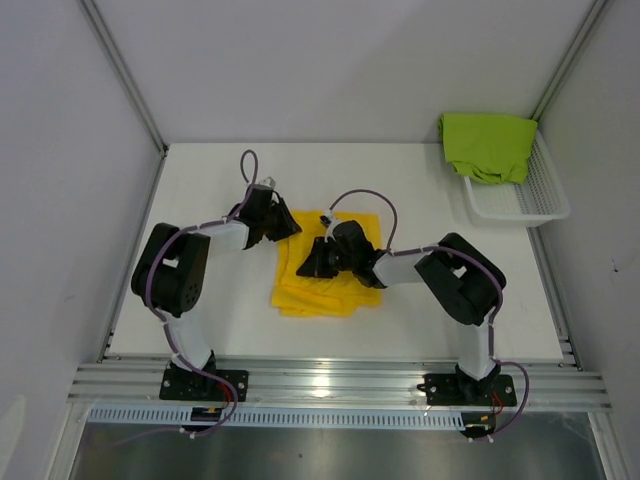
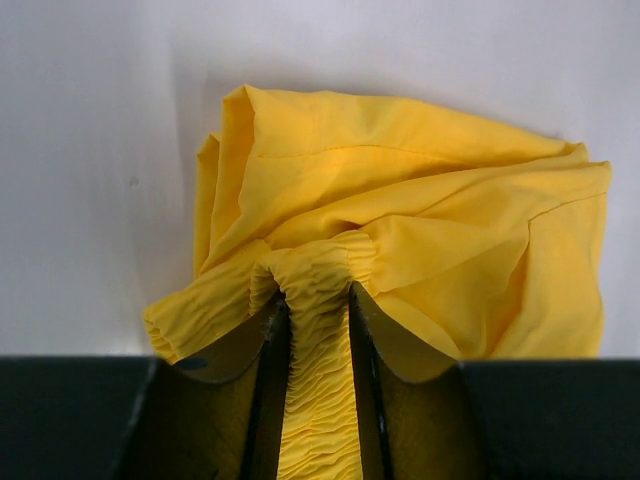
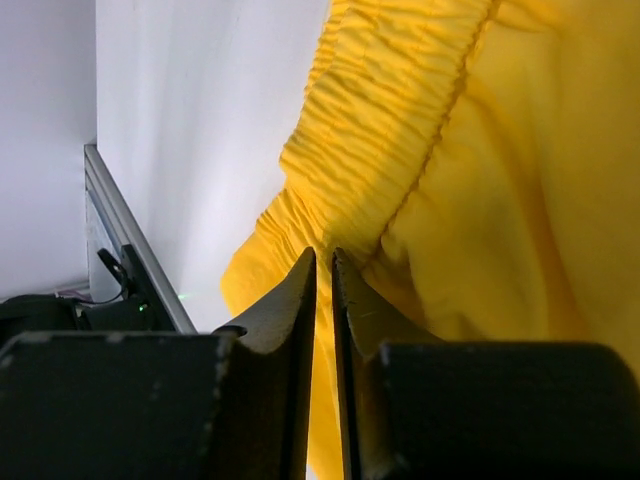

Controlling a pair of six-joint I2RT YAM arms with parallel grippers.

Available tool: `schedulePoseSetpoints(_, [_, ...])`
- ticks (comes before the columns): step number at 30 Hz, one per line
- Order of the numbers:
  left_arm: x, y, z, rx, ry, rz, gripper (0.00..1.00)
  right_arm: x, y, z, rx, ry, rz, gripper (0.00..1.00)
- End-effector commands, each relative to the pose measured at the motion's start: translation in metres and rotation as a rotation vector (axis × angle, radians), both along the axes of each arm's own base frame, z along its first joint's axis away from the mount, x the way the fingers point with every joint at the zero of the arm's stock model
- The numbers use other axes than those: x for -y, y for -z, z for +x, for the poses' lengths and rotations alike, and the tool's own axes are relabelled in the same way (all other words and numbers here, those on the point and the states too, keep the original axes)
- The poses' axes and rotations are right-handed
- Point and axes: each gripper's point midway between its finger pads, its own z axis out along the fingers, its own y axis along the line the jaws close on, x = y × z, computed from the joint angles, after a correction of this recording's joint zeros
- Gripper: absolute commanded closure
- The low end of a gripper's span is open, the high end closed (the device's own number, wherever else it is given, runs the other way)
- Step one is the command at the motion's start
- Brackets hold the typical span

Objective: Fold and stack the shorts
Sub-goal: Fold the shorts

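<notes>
The yellow shorts (image 1: 325,275) lie crumpled in the middle of the table. My left gripper (image 1: 283,226) sits at their far left corner. In the left wrist view the gripper (image 2: 312,290) is part open around the ruched waistband, which fills the gap between its fingers, and the rest of the yellow shorts (image 2: 420,200) bunch up beyond. My right gripper (image 1: 312,262) rests on the cloth's middle left. In the right wrist view it (image 3: 323,258) is shut on a thin fold beside the waistband (image 3: 380,120). The lime green shorts (image 1: 488,146) lie heaped in the basket.
A white mesh basket (image 1: 525,207) stands at the table's far right corner, overhanging the edge. Grey walls close in the left, back and right sides. An aluminium rail (image 1: 330,380) runs along the near edge, with both arm bases on it.
</notes>
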Motion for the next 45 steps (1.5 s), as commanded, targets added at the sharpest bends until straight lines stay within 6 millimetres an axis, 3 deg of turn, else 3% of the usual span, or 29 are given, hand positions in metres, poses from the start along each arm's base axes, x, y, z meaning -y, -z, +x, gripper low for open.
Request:
schedulePoseSetpoints(1, [-0.004, -0.007, 0.027, 0.056, -0.009, 0.019, 0.68, 0.015, -0.005, -0.017, -0.032, -0.065, -0.020, 0.87])
schedulePoseSetpoints(2, [0.001, -0.018, 0.037, 0.083, 0.001, 0.007, 0.68, 0.016, -0.015, -0.014, -0.019, -0.068, -0.006, 0.84])
schedulePoseSetpoints(6, [0.006, -0.016, 0.047, 0.077, 0.033, 0.020, 0.68, 0.038, -0.053, 0.002, 0.011, -0.045, 0.020, 0.83])
schedulePoseSetpoints(8, [0.007, -0.019, 0.051, 0.081, 0.039, 0.022, 0.68, 0.048, -0.058, 0.005, 0.014, -0.039, 0.020, 0.83])
schedulePoseSetpoints(12, [0.007, -0.018, 0.060, 0.094, 0.041, 0.043, 0.68, 0.071, -0.044, 0.005, -0.003, 0.002, -0.030, 0.83])
schedulePoseSetpoints(13, [0.006, -0.017, 0.060, 0.092, 0.042, 0.047, 0.68, 0.077, -0.028, -0.002, -0.032, 0.009, -0.052, 0.84])
schedulePoseSetpoints(15, [0.007, -0.015, 0.063, 0.089, 0.047, 0.054, 0.69, 0.079, -0.016, -0.006, -0.041, 0.023, -0.042, 0.85])
schedulePoseSetpoints(16, [0.007, -0.015, 0.063, 0.089, 0.047, 0.056, 0.69, 0.083, 0.008, -0.018, -0.081, 0.023, -0.070, 0.85])
schedulePoseSetpoints(18, [0.008, -0.014, 0.065, 0.089, 0.052, 0.056, 0.70, 0.076, 0.021, -0.025, -0.099, 0.018, -0.044, 0.86])
schedulePoseSetpoints(19, [0.008, -0.014, 0.066, 0.089, 0.052, 0.056, 0.70, 0.074, 0.039, -0.032, -0.129, 0.007, -0.041, 0.87])
schedulePoseSetpoints(21, [0.009, -0.015, 0.068, 0.090, 0.056, 0.056, 0.70, 0.062, 0.049, -0.052, -0.175, -0.041, -0.008, 0.87])
schedulePoseSetpoints(26, [0.016, -0.022, 0.075, 0.103, 0.099, 0.053, 0.71, 0.033, 0.063, -0.096, -0.179, -0.120, -0.030, 0.87])
schedulePoseSetpoints(27, [0.019, -0.023, 0.075, 0.108, 0.118, 0.046, 0.71, 0.015, 0.056, -0.105, -0.153, -0.169, -0.026, 0.87])
schedulePoseSetpoints(29, [0.028, -0.032, 0.079, 0.132, 0.163, 0.035, 0.71, 0.005, 0.057, -0.114, -0.128, -0.223, -0.062, 0.86])
schedulePoseSetpoints(30, [0.031, -0.036, 0.081, 0.143, 0.177, 0.034, 0.69, -0.012, 0.044, -0.115, -0.083, -0.258, -0.045, 0.85])
schedulePoseSetpoints(32, [0.039, -0.045, 0.081, 0.165, 0.208, 0.030, 0.65, -0.018, 0.037, -0.111, -0.023, -0.284, -0.083, 0.83])
schedulePoseSetpoints(33, [0.039, -0.051, 0.082, 0.175, 0.208, 0.023, 0.57, -0.027, 0.014, -0.101, 0.031, -0.284, -0.053, 0.79])
schedulePoseSetpoints(35, [0.036, -0.062, 0.084, 0.188, 0.201, 0.023, 0.48, -0.025, -0.005, -0.088, 0.077, -0.263, -0.058, 0.72])
schedulePoseSetpoints(36, [0.029, -0.082, 0.090, 0.222, 0.177, 0.023, 0.42, -0.023, -0.033, -0.070, 0.128, -0.239, -0.021, 0.65])
schedulePoseSetpoints(38, [0.020, -0.099, 0.091, 0.228, 0.154, 0.019, 0.40, -0.017, -0.054, -0.058, 0.138, -0.225, 0.001, 0.59])
schedulePoseSetpoints(39, [0.014, -0.120, 0.091, 0.256, 0.135, 0.014, 0.37, -0.014, -0.064, -0.051, 0.155, -0.220, 0.008, 0.57])
schedulePoseSetpoints(40, [0.001, -0.126, 0.089, 0.243, 0.097, 0.014, 0.36, -0.007, -0.080, -0.039, 0.170, -0.200, 0.009, 0.50])
schedulePoseSetpoints(42, [-0.011, -0.139, 0.080, 0.251, 0.057, 0.013, 0.31, 0.003, -0.091, -0.029, 0.191, -0.191, -0.009, 0.42])
schedulePoseSetpoints(43, [-0.020, -0.142, 0.064, 0.250, 0.025, 0.010, 0.29, 0.011, -0.092, -0.026, 0.201, -0.198, -0.046, 0.36])
schedulePoseSetpoints(45, [-0.026, -0.156, 0.054, 0.287, -0.010, -0.001, 0.24, 0.027, -0.100, -0.002, 0.231, -0.165, -0.076, 0.33])
